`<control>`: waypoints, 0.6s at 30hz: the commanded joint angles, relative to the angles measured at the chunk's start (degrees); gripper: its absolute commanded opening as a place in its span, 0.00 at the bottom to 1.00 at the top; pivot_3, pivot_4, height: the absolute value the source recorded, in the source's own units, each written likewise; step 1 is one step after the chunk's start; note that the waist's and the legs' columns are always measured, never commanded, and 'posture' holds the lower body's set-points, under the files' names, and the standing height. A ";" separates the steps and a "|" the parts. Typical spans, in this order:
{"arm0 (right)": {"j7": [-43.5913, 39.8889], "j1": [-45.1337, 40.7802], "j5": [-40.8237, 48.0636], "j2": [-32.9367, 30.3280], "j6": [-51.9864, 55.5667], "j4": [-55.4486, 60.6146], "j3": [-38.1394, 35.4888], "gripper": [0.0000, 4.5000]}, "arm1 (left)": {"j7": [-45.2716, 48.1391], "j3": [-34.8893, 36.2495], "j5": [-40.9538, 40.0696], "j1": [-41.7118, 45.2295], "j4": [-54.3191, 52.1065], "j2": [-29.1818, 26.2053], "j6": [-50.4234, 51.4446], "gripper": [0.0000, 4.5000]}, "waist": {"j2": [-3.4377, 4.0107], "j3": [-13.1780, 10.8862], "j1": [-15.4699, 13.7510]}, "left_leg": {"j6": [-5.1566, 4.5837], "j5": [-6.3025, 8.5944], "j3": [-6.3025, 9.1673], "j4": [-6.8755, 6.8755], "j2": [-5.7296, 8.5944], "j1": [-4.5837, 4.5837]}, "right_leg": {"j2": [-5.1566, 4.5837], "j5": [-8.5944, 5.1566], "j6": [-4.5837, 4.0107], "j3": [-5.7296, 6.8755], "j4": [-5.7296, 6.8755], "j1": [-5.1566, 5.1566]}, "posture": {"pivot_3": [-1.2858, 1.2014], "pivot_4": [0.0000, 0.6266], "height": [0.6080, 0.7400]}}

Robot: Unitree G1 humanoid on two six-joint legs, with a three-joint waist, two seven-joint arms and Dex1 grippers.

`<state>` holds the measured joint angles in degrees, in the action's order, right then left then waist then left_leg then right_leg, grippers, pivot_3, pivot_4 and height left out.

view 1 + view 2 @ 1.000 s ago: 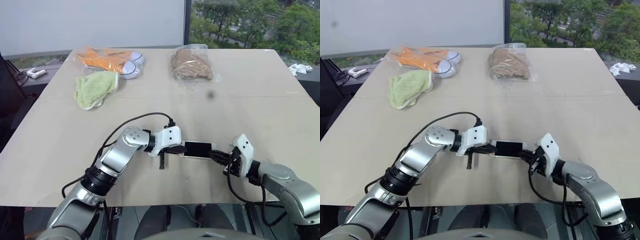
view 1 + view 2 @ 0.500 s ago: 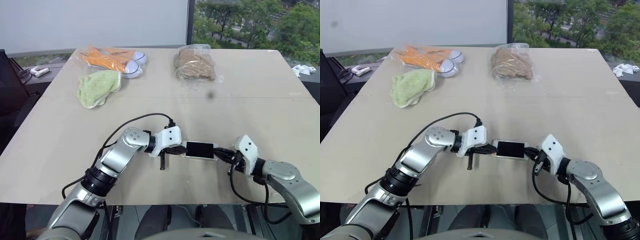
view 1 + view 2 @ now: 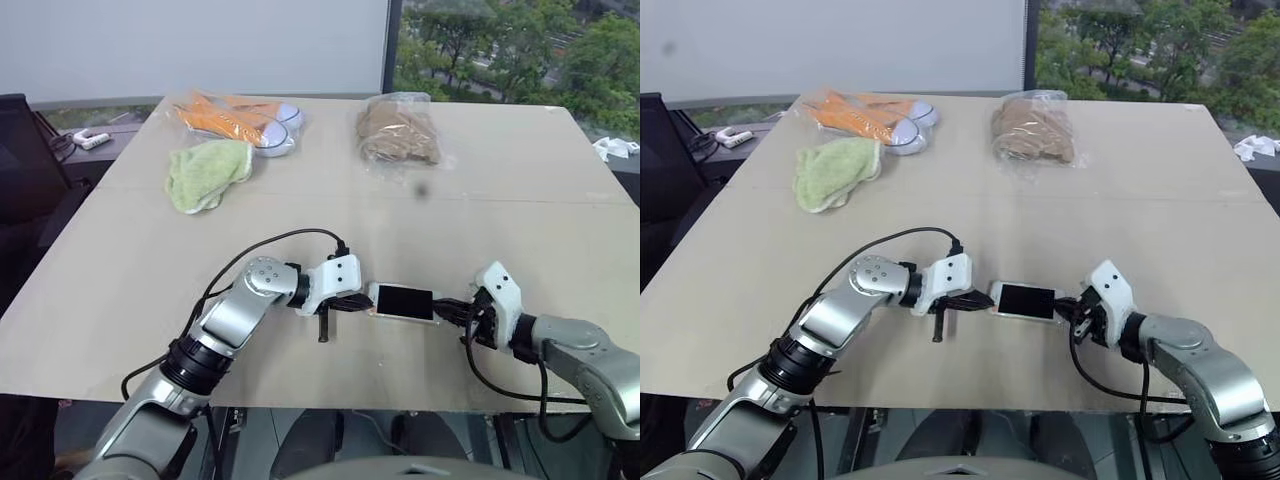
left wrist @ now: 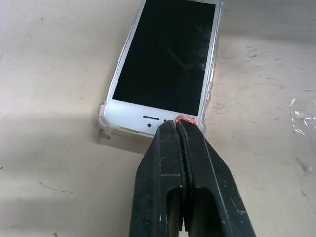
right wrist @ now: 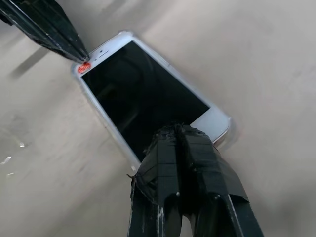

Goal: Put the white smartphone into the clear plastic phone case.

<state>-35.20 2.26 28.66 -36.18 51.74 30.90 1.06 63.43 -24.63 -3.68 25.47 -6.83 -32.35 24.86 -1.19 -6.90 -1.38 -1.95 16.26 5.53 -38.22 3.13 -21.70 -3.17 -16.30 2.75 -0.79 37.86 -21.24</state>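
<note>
The white smartphone (image 3: 403, 302) lies screen up on the table, near the front edge, between my two grippers. The clear plastic phone case (image 4: 102, 123) shows as a glossy rim around the phone's earpiece end and along its side (image 5: 109, 129). My left gripper (image 3: 360, 301) is shut, and its tip (image 4: 176, 123) touches the case rim at the earpiece end. My right gripper (image 3: 449, 310) is shut too, with its tips (image 5: 177, 130) resting over the screen at the home-button end. From the right wrist, the left gripper's fingers (image 5: 59, 34) reach the phone's far corner.
At the back of the table lie a green cloth (image 3: 208, 173), a clear bag with orange shoes (image 3: 240, 118) and a bag of brown material (image 3: 398, 132). A scrap of clear plastic (image 4: 302, 116) lies beside the phone. The table's front edge (image 3: 330, 405) is close.
The whole picture has shifted with the camera. My right wrist has tilted slightly at the phone's end. The phone and the left gripper have stayed in place.
</note>
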 commanded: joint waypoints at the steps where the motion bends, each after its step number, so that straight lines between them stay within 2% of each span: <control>1: 2.29 2.78 1.50 -0.89 11.49 -3.27 2.29 0.01 | -0.20 -0.47 0.55 -0.81 0.00 -0.68 0.90 0.00 | 0.01 0.02 -0.01 | -0.02 0.01 0.00 0.02 0.00 0.00 | -0.01 0.00 -0.01 0.01 -0.02 0.00 | 0.52 0.24 1.00; 9: 7.53 0.68 0.71 1.08 13.00 -4.23 1.93 0.01 | -0.52 -0.47 0.33 -0.88 -0.28 -0.56 1.10 0.00 | 0.08 0.07 0.09 | -0.07 0.05 -0.01 0.14 0.00 -0.03 | -0.06 0.00 -0.01 0.02 -0.19 0.00 | 0.52 0.24 1.00; 18: 8.67 0.21 0.17 0.72 12.47 -4.81 2.37 0.01 | -0.71 -0.36 0.32 -1.03 -0.49 -0.59 1.12 0.00 | 0.09 0.12 0.42 | -0.07 0.05 0.00 0.14 0.00 -0.02 | -0.05 -0.01 -0.01 0.03 -0.18 -0.01 | 0.52 0.24 1.00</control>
<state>-29.53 0.05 31.70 -34.82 59.77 32.13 1.38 63.12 -24.59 -4.10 25.06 -7.23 -32.38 25.45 -1.11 -6.78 -0.95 -2.02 16.30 5.53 -38.07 3.13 -21.73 -3.23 -16.30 2.74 -0.76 37.68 -21.25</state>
